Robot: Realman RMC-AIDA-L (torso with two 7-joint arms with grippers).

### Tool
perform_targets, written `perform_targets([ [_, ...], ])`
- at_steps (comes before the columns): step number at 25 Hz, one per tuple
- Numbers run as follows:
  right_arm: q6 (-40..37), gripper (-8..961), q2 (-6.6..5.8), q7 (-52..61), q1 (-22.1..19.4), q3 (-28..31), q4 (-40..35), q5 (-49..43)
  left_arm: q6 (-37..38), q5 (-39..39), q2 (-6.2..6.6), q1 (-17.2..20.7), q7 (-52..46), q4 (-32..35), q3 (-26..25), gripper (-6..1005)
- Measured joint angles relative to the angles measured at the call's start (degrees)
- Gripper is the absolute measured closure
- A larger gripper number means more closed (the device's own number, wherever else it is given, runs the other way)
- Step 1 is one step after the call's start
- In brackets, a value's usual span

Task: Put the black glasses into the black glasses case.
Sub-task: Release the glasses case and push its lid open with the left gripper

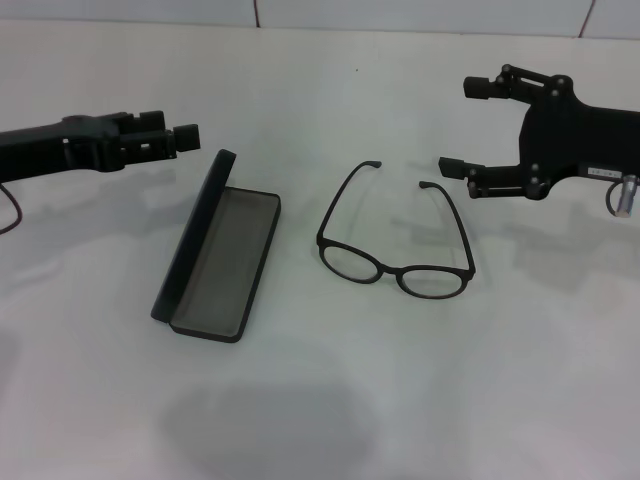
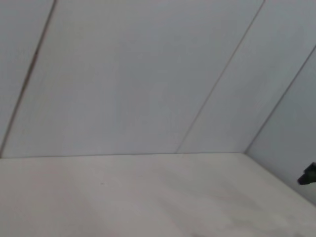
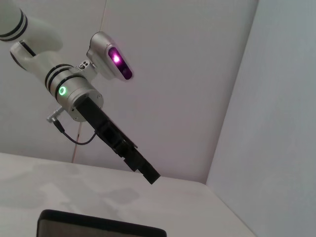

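two grippers flank your glasses (image 1: 396, 243), which lie temples-away on the table just right of the open case (image 1: 220, 252), and the right gripper (image 1: 462, 128), jaws spread and empty, is nearer than the left gripper (image 1: 188, 138), whose jaws are also open.

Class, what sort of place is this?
Probably a robot test bench: a bare white table with panelled walls, holding only the black glasses and open black glasses case, between the left gripper and right gripper.

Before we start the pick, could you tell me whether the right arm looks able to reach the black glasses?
Probably yes: the right end effector hovers open just beyond the black glasses, near their temple tips, with nothing between them.
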Motion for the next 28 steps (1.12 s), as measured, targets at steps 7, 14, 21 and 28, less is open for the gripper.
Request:
perform_targets([
  [7, 1.40, 84, 0.32, -0.25, 0.67, -0.19, 0.00, -0.10, -1.87, 0.56, -2.36, -2.63, -0.67, -4.25, 0.02, 166],
  [14, 1.45, 84, 0.56, -0.52, 0.43, -0.08, -0.05, -0.11, 0.50, 4.63, -2.41, -4.95, -3.74, -10.16, 0.09, 240],
  [21, 1.45, 83, 0.68, -0.59, 0.36, 0.14, -0.09, -0.10, 1.56, 7.79, -2.64, -4.75, -4.65, -10.73, 0.09, 238],
  [28, 2.48, 83, 0.89, -1.53, 1.00, -0.21, 0.01, -0.09, 0.05, 10.87, -3.37, -5.62, -4.27, -10.55, 0.09, 239],
])
